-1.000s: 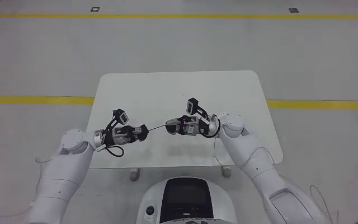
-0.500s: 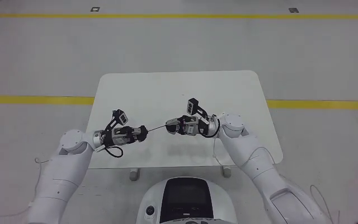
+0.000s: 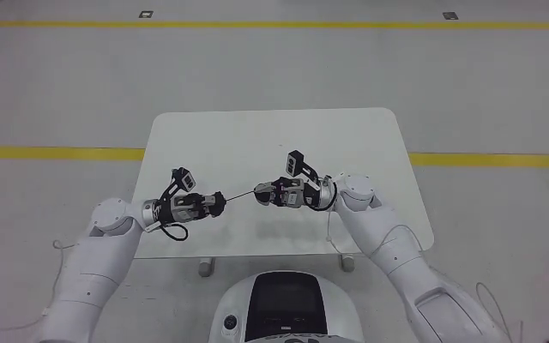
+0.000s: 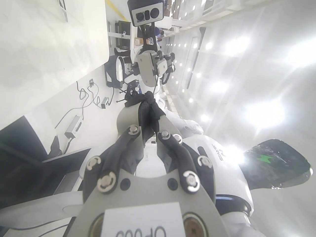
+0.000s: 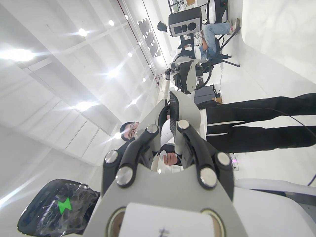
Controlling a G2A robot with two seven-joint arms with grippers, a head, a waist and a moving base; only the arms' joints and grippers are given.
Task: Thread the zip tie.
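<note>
A thin black zip tie (image 3: 241, 195) is stretched in the air between my two grippers, above the front half of the white table (image 3: 274, 137). My left gripper (image 3: 220, 202) is shut on its left end, and the tie shows as a thin line leaving the fingertips in the left wrist view. My right gripper (image 3: 261, 194) is shut on the other end, with its fingers pressed together (image 5: 170, 102). The two grippers face each other a short gap apart. Each wrist view shows the other arm's gripper farther off: the right one (image 4: 148, 69) and the left one (image 5: 185, 75).
The table has rounded corners and a bare top; its front edge (image 3: 257, 255) lies just below the arms. Grey floor with yellow lines (image 3: 69, 153) surrounds it.
</note>
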